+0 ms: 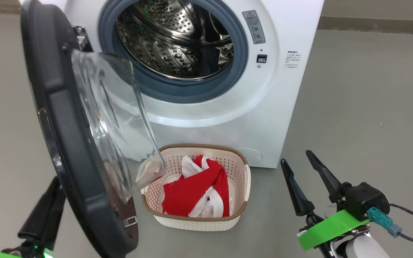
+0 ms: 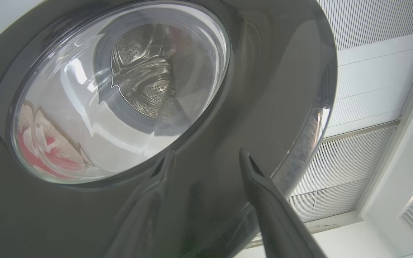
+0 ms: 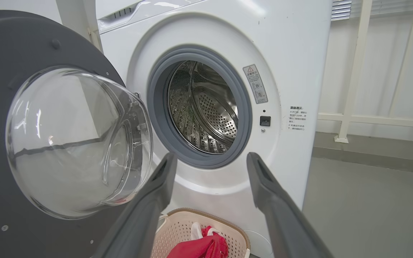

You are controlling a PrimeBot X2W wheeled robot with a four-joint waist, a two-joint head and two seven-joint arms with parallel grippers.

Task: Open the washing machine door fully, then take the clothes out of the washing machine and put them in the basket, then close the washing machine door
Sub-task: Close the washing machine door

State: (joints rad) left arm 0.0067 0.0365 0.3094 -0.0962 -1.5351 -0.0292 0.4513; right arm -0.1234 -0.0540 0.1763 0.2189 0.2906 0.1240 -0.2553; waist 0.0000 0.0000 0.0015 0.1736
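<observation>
Wide-open left gripper (image 2: 206, 157) is hovering by glossy black round door (image 2: 281, 89); I'm risking it skidding off; right gripper (image 1: 296, 157) is gaping idle.

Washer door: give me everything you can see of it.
The washing machine door is a round disc, glossy black outside, matt grey inside, with a bulging clear glass bowl at its centre. Hinged left of the drum, it stands upright, swung wide open. The left gripper, jaws open, is close by its outer face; contact unclear.
</observation>
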